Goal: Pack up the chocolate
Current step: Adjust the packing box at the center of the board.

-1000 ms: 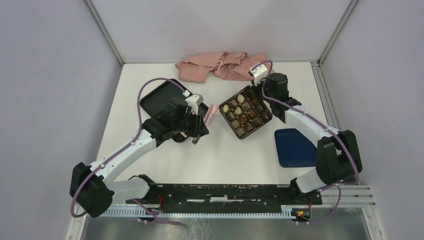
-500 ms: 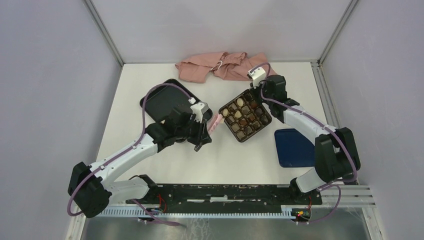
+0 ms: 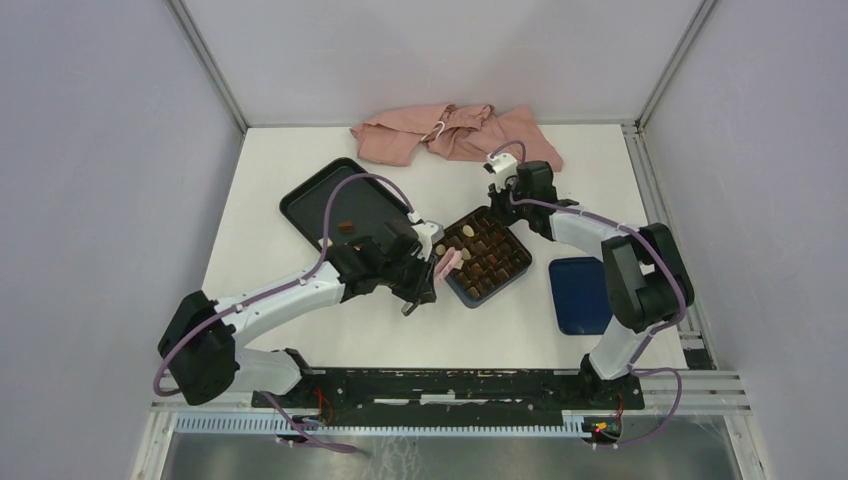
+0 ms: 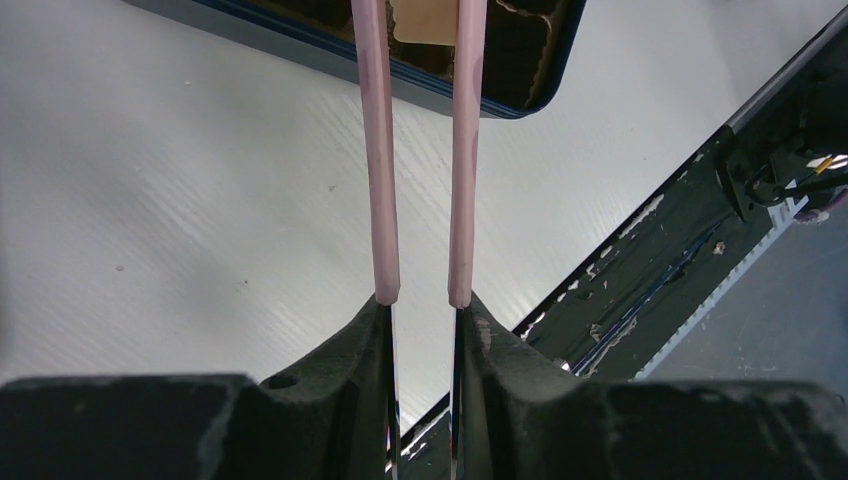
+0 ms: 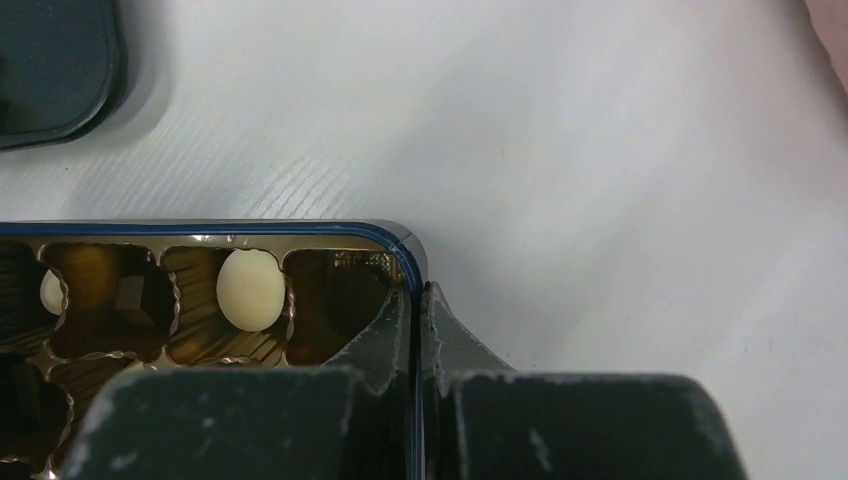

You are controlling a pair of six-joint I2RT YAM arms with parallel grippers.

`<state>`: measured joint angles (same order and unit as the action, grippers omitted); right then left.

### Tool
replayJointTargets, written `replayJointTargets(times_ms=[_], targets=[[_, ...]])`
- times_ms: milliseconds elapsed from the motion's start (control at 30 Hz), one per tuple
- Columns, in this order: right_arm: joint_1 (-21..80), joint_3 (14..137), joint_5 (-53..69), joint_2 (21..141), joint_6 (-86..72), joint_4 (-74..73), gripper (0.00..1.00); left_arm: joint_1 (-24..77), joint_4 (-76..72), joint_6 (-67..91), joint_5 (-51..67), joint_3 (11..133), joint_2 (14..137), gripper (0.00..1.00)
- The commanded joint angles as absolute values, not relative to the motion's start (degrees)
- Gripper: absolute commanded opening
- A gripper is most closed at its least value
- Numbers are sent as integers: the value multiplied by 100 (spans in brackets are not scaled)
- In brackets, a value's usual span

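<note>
Above the box (image 5: 300,228), whose wall the right hand (image 5: 415,300) pinches, tongs (image 4: 378,150) clamped in the left hand (image 4: 420,300) have brought a cream chocolate (image 4: 425,20) from the tray (image 3: 300,205), ready for dropping.

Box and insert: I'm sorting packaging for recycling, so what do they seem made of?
The box looks like thin metal, dark blue with a slight sheen; its rim is thin and crisp. The insert is probably thin moulded plastic, glossy gold-brown: its scalloped cell walls catch highlights.
</note>
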<state>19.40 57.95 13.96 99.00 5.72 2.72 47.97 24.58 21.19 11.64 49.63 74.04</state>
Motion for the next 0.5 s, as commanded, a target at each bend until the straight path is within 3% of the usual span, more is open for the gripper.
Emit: replayJointTargets(times_ms=[0, 467], targets=[[1958, 6158, 1579, 9984, 369, 590, 0, 4986, 2505, 1904, 1003, 5374, 7673, 2], [1931, 6256, 1674, 10264, 448, 458, 9, 5080, 2774, 1796, 893, 5808, 8438, 6]])
